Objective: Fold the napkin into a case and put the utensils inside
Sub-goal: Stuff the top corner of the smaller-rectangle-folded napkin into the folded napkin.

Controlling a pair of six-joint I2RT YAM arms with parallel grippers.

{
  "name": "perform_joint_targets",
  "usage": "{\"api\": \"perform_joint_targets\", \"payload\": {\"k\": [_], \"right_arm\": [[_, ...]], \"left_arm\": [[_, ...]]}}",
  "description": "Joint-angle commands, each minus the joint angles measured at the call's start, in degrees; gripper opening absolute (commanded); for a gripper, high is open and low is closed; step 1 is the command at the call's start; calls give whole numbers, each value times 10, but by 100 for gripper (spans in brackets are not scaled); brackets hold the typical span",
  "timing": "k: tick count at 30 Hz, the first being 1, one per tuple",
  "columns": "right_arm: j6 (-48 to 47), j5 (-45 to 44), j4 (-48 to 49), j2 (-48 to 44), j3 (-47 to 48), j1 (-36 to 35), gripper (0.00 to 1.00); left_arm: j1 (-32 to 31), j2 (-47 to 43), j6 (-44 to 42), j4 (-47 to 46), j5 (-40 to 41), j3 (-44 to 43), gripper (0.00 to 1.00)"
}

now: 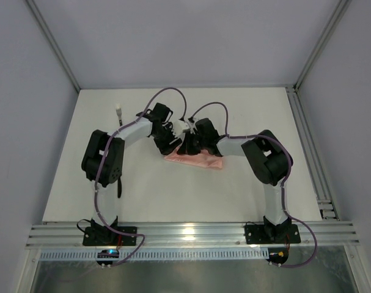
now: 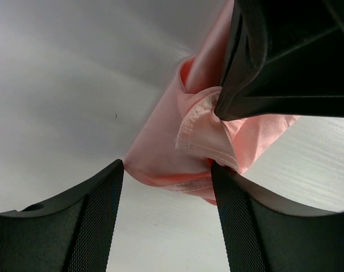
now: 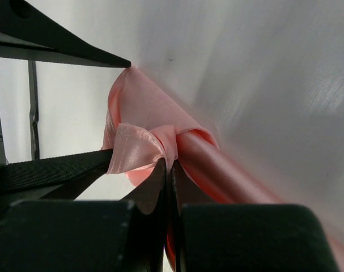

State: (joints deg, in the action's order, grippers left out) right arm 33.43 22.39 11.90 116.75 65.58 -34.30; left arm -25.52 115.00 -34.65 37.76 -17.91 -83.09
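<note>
Here, right gripper point(image 3: 169, 167) fingers are clenched on a bunched fold of the salmon-pink napkin point(image 3: 143, 107). Left gripper point(image 2: 166, 170) fingers are released, standing apart astride the napkin's edge and not gripping it. The napkin lies folded into a strip at the middle of the table point(image 1: 173, 195). From above, both grippers hide its far side.

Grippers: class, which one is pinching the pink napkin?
The right gripper: its jaws meet on a fold of the napkin, whereas the left gripper stands open.
</note>
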Motion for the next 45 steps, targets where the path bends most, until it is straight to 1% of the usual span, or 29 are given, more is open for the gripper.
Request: {"api": "perform_joint_targets", "payload": {"k": [1,3,5,6,9,12,18,24,28,29,31,32,33,35,38,40,42,43,45], "right_arm": [[4,-2,12,3,-2,-3,4],[7,-2,13,7,-3,-3,4],[12,2,18,9,-5,-3,4],[14,4,20,10,-6,-2,4],[13,5,21,9,-6,-2,4],[13,5,15,8,-5,-3,4],[16,5,7,11,-8,-3,4],[21,5,-2,22,2,-2,4],[21,5,-7,25,6,-3,4],[23,4,-3,22,0,-2,4],[23,7,6,20,-6,-1,4],[24,10,6,21,-7,0,4],[24,12,10,21,-9,0,4],[28,13,18,20,-13,1,4],[32,19,30,18,-15,1,4],[32,20,30,16,-15,0,4],[32,20,30,16,-17,1,4],[33,20,30,16,-18,0,4],[32,18,30,16,-16,1,4]], "left_arm": [[-8,16,13,-9,17,4,66],[-8,25,20,-13,18,1,64],[-8,31,26,-6,10,-8,57],[-8,36,27,3,9,-10,48],[-8,30,39,4,5,-15,36],[-8,-6,50,-20,3,-1,29],[5,-56,75,-55,-24,15,24],[18,-67,99,-52,-79,15,23],[18,-58,98,-48,-71,17,22],[18,-55,89,-45,-71,15,24],[18,-39,72,-6,-76,0,29],[15,-35,54,10,-65,-4,32],[6,-32,46,26,-52,-5,32],[-4,-39,22,17,-7,14,35],[-18,-45,7,-13,45,29,36],[-20,-44,6,-28,66,28,36],[-22,-41,-2,-31,61,27,39],[-23,-38,-5,-28,52,23,42],[-27,-13,-11,-3,40,16,45]]}}
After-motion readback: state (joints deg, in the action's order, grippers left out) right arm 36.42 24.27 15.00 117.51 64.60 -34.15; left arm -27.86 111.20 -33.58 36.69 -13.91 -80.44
